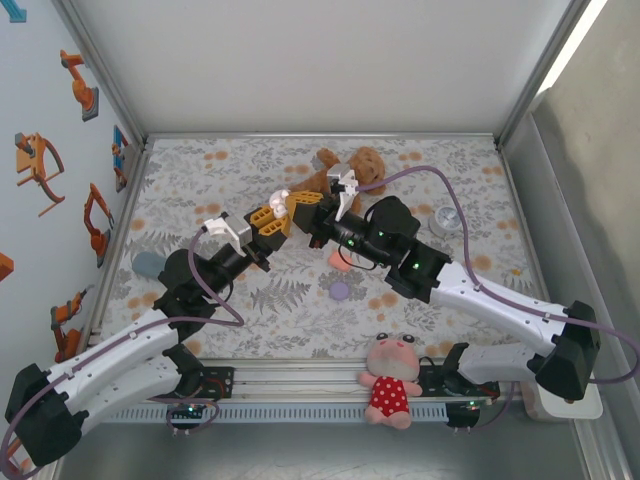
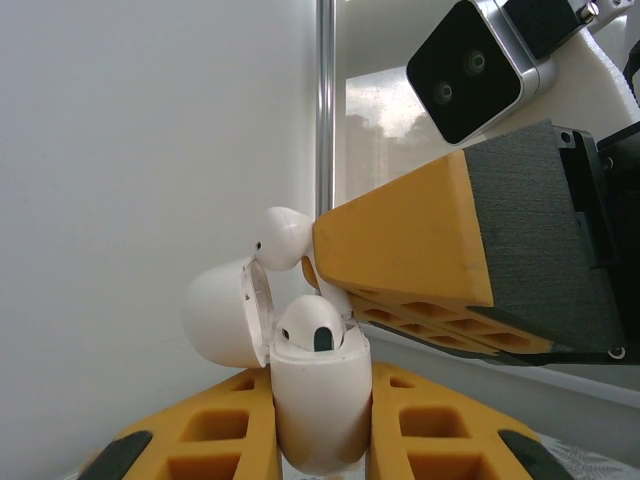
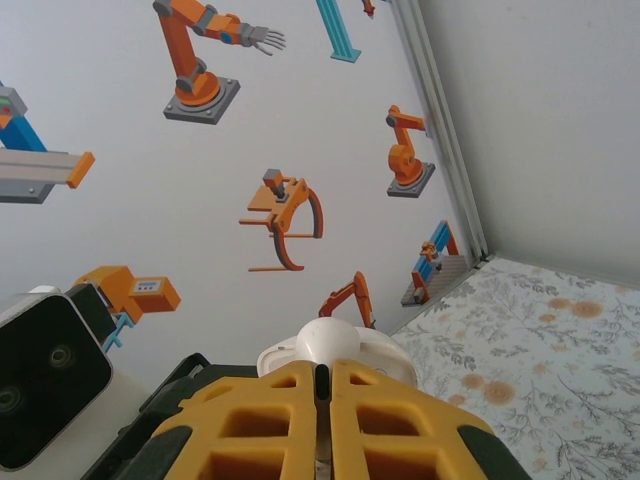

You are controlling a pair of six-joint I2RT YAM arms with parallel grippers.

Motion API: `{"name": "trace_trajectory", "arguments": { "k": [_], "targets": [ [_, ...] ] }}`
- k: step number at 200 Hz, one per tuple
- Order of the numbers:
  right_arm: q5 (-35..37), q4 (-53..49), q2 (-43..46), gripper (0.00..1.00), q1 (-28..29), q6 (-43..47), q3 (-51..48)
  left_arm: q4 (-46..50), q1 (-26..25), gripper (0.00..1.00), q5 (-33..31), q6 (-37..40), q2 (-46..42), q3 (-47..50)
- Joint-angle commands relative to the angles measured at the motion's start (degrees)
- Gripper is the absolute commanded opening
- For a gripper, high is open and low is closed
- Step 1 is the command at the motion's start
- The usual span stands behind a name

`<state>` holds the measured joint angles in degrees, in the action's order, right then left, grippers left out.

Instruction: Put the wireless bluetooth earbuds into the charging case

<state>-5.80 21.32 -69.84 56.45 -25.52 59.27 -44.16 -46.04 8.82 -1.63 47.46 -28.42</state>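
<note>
Two robot arms reach in over a table whose pale cloth is printed with grey leaves and orange flowers, and their claws meet above its middle.

The left gripper, a pair of yellow plastic fingers rising from the bottom of its own wrist view, is clamped tight around the lower half of a small white egg-shaped plastic charging case. The case stands upright between the fingers. Its rounded hinged lid is swung open to the left. One glossy white earbud sits in the case, its domed top poking above the rim.

The right gripper, also yellow-fingered, comes in from the right with its jaws closed. It pinches a second earbud, white like the first, at the very tip of its fingers. This bud hangs just above the top edge of the open lid, up and to the left of the seated bud. Whether it touches the lid cannot be told.

In the right wrist view the shut fingers point at a side wall decorated with orange cartoon robot arms (the white bud and case peek out just beyond the fingertips).

Lying on or just off the cloth:
- a brown teddy bear, just behind the claws
- a round lilac piece, in front of them
- a pinkish piece, partly under the right arm
- a grey-blue disc, near the left edge
- a pink plush doll in a red spotted dress, at the near edge
</note>
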Motion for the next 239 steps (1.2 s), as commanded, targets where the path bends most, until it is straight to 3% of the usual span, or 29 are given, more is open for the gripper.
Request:
{"name": "trace_trajectory", "arguments": {
  "k": [1,239],
  "targets": [
    [1.6,0.4,-0.2,0.08,0.5,0.4,-0.6,-2.6,0.0,0.0,0.5,0.8,-0.8,-1.8],
    [3.7,-2.5,0.9,0.09,0.9,4.4,-2.4,-2.4,0.0,0.0,0.1,0.3,-1.1,-1.9]
  ]
}}
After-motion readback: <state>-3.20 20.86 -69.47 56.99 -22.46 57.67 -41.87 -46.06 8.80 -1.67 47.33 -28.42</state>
